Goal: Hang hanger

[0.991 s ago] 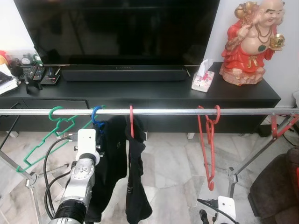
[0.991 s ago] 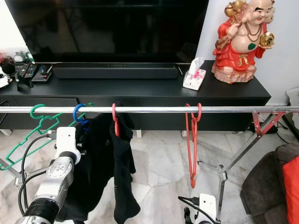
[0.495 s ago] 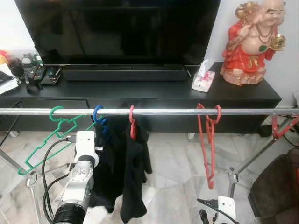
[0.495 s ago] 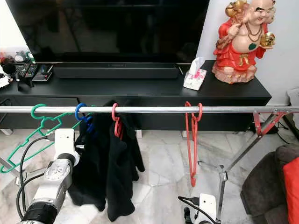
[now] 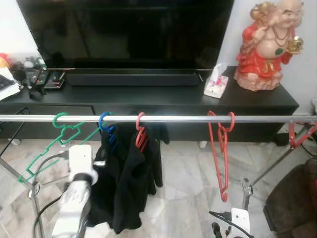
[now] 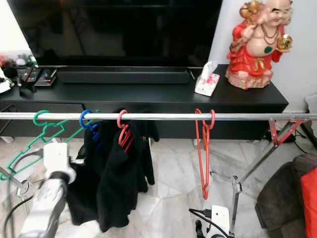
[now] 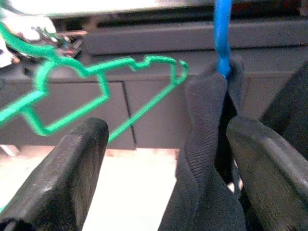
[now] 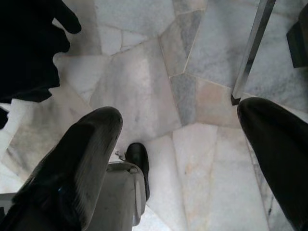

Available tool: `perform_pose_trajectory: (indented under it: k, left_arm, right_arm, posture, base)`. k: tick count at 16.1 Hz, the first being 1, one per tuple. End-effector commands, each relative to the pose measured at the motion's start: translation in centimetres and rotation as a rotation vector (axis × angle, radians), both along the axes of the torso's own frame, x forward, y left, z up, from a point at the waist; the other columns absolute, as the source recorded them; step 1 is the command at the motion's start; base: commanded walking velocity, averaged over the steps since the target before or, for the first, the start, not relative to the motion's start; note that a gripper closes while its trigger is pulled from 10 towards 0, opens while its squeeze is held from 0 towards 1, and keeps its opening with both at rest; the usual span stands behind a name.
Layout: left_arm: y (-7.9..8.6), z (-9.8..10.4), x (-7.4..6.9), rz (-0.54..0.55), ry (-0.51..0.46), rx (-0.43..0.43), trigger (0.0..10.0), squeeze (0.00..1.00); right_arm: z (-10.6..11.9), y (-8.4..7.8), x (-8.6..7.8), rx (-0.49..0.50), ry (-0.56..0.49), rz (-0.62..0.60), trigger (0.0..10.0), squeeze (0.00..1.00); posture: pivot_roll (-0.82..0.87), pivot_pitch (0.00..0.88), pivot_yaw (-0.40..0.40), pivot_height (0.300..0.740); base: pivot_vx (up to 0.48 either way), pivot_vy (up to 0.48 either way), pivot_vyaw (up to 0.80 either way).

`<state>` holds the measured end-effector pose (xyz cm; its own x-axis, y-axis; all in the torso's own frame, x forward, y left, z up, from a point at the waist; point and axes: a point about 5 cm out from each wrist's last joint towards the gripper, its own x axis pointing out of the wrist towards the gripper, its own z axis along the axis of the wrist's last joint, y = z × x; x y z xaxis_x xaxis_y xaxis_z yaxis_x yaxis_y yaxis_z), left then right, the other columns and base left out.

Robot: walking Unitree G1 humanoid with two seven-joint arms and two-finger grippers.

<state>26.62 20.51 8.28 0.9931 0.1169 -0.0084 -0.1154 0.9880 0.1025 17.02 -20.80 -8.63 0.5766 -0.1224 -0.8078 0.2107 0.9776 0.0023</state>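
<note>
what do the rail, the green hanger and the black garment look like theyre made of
Rail: likely polished metal, silvery with bright glints along it.
Green hanger: probably moulded plastic, thin, uniformly coloured and slightly glossy.
Black garment: soft knit fabric, matte, with fine ribbing visible in the left wrist view and loose folds.

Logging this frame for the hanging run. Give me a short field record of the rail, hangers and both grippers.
rail: metal clothes rail in front of the TV console
hangers on rail: green hanger, blue hanger, red hanger with the black garment, empty red hangers
left gripper: open, beside the blue hanger
right gripper: open, low, over the marble floor
</note>
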Motion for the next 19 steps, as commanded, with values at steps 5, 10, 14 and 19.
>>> perform_pose_trajectory:
  k: [5, 10, 14, 19]
  left_arm:
    - [5.7, -2.3, -5.7, 0.313, 0.113, 0.208, 10.0, 1.0]
    - [10.6, -8.7, -11.5, 0.531, 0.507, 0.279, 10.0, 0.0]
    - [8.0, -14.5, -13.1, 0.302, 0.855, 0.167, 10.0, 0.0]
    - [4.8, -16.5, -13.0, 0.068, 0.99, 0.123, 10.0, 0.0]
  right_arm:
    - [-0.1, -0.2, -0.3, -0.007, 0.012, 0.0, 10.0, 0.0]
    - [-0.1, -0.1, -0.2, -0.009, 0.015, 0.005, 10.0, 0.0]
    - [-0.1, -0.1, -0.3, -0.017, 0.026, 0.01, 10.0, 0.0]
    - [-0.2, -0.1, -0.4, -0.018, 0.028, 0.001, 10.0, 0.0]
  posture:
    - [-0.06, 0.0, -0.018, 0.74]
    - [-0.06, 0.0, -0.019, 0.74]
    - [-0.08, 0.0, -0.024, 0.74]
    - [-0.08, 0.0, -0.022, 0.74]
  base:
    - [0.0, 0.0, 0.0]
    - [0.0, 0.0, 0.0]
    - [0.0, 0.0, 0.0]
    - [0.0, 0.0, 0.0]
